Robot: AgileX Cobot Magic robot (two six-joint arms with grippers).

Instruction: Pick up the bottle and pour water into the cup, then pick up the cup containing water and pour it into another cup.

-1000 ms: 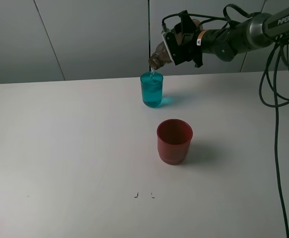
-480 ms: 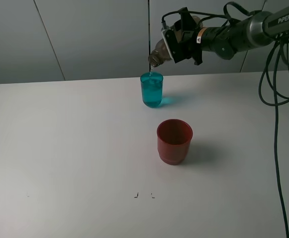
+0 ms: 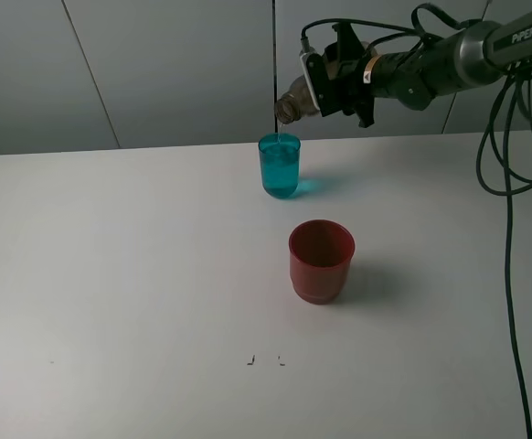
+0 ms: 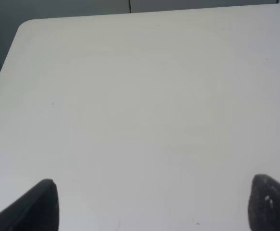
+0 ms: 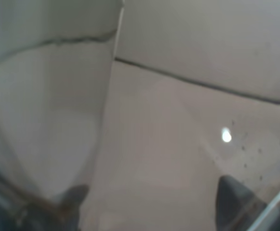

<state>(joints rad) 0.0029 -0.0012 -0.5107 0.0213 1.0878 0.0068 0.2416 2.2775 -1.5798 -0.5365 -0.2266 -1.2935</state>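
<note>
We are looking at the right gripper (image 3: 328,84) first. It is high up at the back of the table (image 3: 138,256), and its jaws are pinching the bottle (image 3: 293,102) tight. The bottle is lying almost on its side in the grip. Its neck is sticking out to the left of the gripper and tipping a little down. The mouth of the bottle is hanging right over the blue cup (image 3: 279,166), a little above the rim and not touching it. We can see a thin stream of water running out into the cup. In the right wrist view we are seeing the see-through side of the bottle (image 5: 44,120) very close and blurry.

The blue cup is standing upright near the back edge of the table. The red cup (image 3: 321,261) is standing upright too, closer to the front and a bit to the right, apart from the blue cup.

The left gripper (image 4: 152,204) is showing only in its own wrist view. Its two dark fingertips (image 4: 39,204) are spread wide apart, and they are hanging over bare white table.
</note>
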